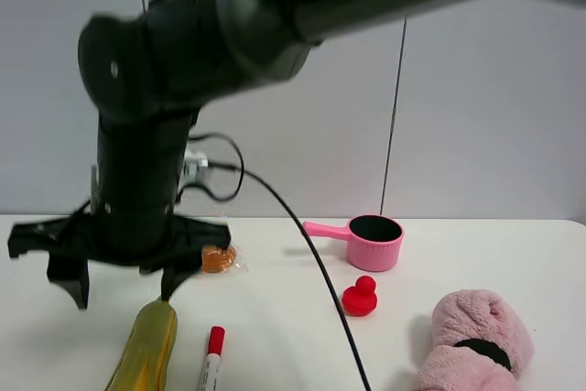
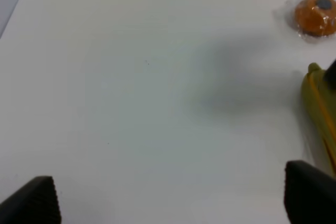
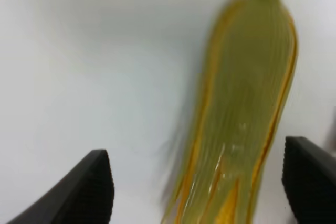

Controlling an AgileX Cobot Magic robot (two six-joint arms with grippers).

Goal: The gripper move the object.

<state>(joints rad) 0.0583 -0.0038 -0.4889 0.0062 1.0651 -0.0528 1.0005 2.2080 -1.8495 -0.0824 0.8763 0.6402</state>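
Observation:
The corn cob (image 1: pixel 146 350) lies on the white table at the front left, yellow with olive-green husk. My right arm reaches across from the upper right. Its gripper (image 1: pixel 124 295) hangs open just above the cob's far tip. In the right wrist view the cob (image 3: pixel 241 114) lies between the spread fingers, nearer one of them, and the gripper (image 3: pixel 197 192) is empty. My left gripper (image 2: pixel 170 203) is open and empty over bare table, and the cob's tip (image 2: pixel 320 108) shows at that view's edge. The left gripper is not visible in the exterior view.
A wrapped orange item (image 1: pixel 218 259) lies just behind the right gripper and also shows in the left wrist view (image 2: pixel 315 17). A red-capped white marker (image 1: pixel 212 359) lies beside the cob. A pink pan (image 1: pixel 371 242), a red toy (image 1: pixel 360 298) and a pink fluffy slipper (image 1: pixel 476 336) sit to the right.

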